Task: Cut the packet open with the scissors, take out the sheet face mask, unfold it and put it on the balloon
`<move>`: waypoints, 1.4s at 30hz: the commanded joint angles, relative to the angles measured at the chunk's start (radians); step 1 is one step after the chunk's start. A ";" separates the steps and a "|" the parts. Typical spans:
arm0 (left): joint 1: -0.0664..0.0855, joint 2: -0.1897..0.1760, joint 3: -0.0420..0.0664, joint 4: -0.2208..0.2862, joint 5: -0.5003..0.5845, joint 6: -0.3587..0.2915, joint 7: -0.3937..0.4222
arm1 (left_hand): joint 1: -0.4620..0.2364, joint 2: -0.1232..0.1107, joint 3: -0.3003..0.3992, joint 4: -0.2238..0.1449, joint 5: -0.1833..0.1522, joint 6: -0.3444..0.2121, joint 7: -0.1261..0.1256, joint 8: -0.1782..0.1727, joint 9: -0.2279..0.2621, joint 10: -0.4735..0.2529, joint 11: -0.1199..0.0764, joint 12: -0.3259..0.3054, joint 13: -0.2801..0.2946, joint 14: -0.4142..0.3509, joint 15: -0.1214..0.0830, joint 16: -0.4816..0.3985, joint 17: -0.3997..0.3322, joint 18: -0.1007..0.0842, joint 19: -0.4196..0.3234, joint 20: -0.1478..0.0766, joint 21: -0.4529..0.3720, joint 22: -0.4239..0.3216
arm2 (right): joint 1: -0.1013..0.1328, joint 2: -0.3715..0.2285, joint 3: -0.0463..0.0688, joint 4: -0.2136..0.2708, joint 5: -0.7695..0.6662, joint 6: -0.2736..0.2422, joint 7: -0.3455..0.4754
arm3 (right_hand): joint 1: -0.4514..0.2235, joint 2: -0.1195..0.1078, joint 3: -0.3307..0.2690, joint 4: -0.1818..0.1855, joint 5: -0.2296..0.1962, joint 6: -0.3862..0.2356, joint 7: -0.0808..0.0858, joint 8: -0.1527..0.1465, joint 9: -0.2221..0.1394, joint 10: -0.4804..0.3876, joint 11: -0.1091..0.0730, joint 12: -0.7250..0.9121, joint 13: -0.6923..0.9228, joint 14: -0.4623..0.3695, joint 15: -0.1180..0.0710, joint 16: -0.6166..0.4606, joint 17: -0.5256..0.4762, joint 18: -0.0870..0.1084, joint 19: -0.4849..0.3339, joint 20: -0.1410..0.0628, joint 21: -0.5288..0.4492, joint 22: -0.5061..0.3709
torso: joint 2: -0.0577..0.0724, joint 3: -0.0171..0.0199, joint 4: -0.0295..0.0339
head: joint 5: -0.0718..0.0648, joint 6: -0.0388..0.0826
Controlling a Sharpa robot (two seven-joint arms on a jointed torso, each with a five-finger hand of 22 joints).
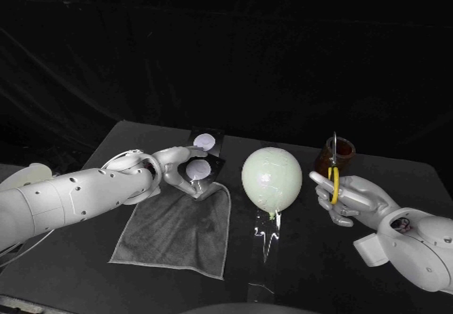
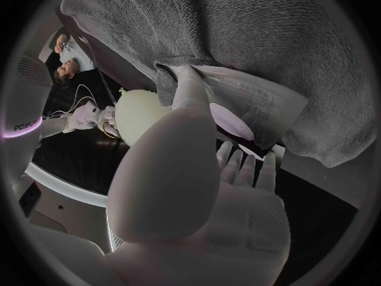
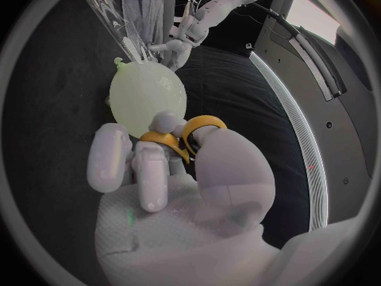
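My left hand (image 1: 179,171) holds the dark face-mask packet (image 1: 214,157) upright over the far edge of the grey towel (image 1: 179,229). The left wrist view shows the packet (image 2: 254,102) lying against the fingers (image 2: 190,102) with the towel (image 2: 238,32) just behind it. The pale green balloon (image 1: 271,178) stands on a clear stand (image 1: 268,242) at the table's middle. Right of it, my right hand (image 1: 354,199) grips the yellow-handled scissors (image 1: 333,175), blades pointing up. In the right wrist view the yellow handles (image 3: 187,133) sit between the fingers, with the balloon (image 3: 147,95) beyond.
A brown cup (image 1: 340,152) stands right behind the scissors' blades. The towel covers the table's left front. The black table (image 1: 311,261) runs bare between the stand and my right arm.
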 commanded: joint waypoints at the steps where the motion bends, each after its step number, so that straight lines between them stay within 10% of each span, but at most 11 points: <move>1: -0.006 0.003 -0.004 -0.002 -0.029 0.063 -0.029 | -0.017 0.003 -0.003 0.000 -0.001 0.006 0.029 -0.003 0.001 0.006 0.017 -0.001 0.002 0.007 -0.001 0.004 0.002 0.012 -0.002 -0.005 -0.004 0.000 | -0.001 0.001 0.000 0.001 -0.011 0.021 0.012 | -0.013 0.074 0.006 0.001 0.002 0.393 -0.138 0.432 0.193 0.278 -0.146 0.879 0.383 0.100 -0.012 0.007 0.254 0.021 -0.001 0.002 0.000 0.088 | 0.000 0.0004 -0.0001 | 0.000 0.000; 9: -0.007 0.005 -0.006 -0.006 -0.050 0.090 -0.057 | -0.022 0.018 0.042 -0.001 0.000 0.146 0.067 0.043 0.038 0.135 0.058 0.029 0.019 0.083 0.027 0.027 0.020 0.025 0.011 0.003 0.002 0.004 | -0.001 0.001 0.000 0.001 -0.011 0.023 0.012 | -0.013 0.074 0.006 0.001 0.002 0.393 -0.138 0.432 0.193 0.278 -0.146 0.879 0.383 0.100 -0.012 0.007 0.254 0.021 -0.001 0.002 0.000 0.088 | -0.001 0.0005 0.0004 | 0.000 -0.003; 20: -0.013 0.013 -0.012 -0.023 -0.079 0.121 -0.082 | -0.040 0.052 0.090 -0.001 -0.001 0.196 0.081 0.062 0.052 0.198 0.073 0.032 0.018 0.133 0.040 0.042 0.032 0.031 0.029 0.011 0.013 0.009 | -0.001 0.001 0.000 0.002 -0.011 0.023 0.012 | -0.010 0.074 0.006 0.000 0.002 0.394 -0.138 0.433 0.193 0.278 -0.145 0.879 0.383 0.100 -0.012 0.006 0.253 0.021 -0.001 0.002 -0.002 0.088 | -0.001 0.0001 -0.0006 | -0.002 -0.005; 30: -0.021 0.010 -0.013 -0.027 -0.078 0.150 -0.083 | -0.039 0.208 0.228 -0.013 -0.007 0.361 0.078 0.123 0.095 0.392 0.071 0.051 0.029 0.248 0.043 0.074 0.058 0.030 0.069 0.013 0.037 0.020 | -0.001 0.000 0.000 0.003 -0.011 0.023 0.012 | -0.010 0.074 0.006 0.000 0.002 0.394 -0.138 0.433 0.193 0.278 -0.145 0.879 0.383 0.100 -0.012 0.006 0.253 0.021 -0.001 0.002 -0.002 0.088 | -0.001 0.0008 0.0009 | -0.001 -0.009; 42: -0.035 0.009 -0.013 -0.032 -0.087 0.097 -0.035 | 0.028 0.252 0.276 -0.036 -0.006 0.468 0.050 0.169 0.116 0.612 0.049 0.078 0.041 0.410 0.032 0.121 0.092 0.037 0.134 0.010 0.071 0.034 | -0.002 0.000 0.000 0.003 -0.011 0.023 0.013 | -0.010 0.074 0.006 0.000 0.002 0.394 -0.138 0.433 0.193 0.278 -0.145 0.879 0.383 0.100 -0.012 0.006 0.253 0.021 -0.001 0.002 -0.002 0.088 | -0.002 0.0004 0.0004 | 0.000 -0.008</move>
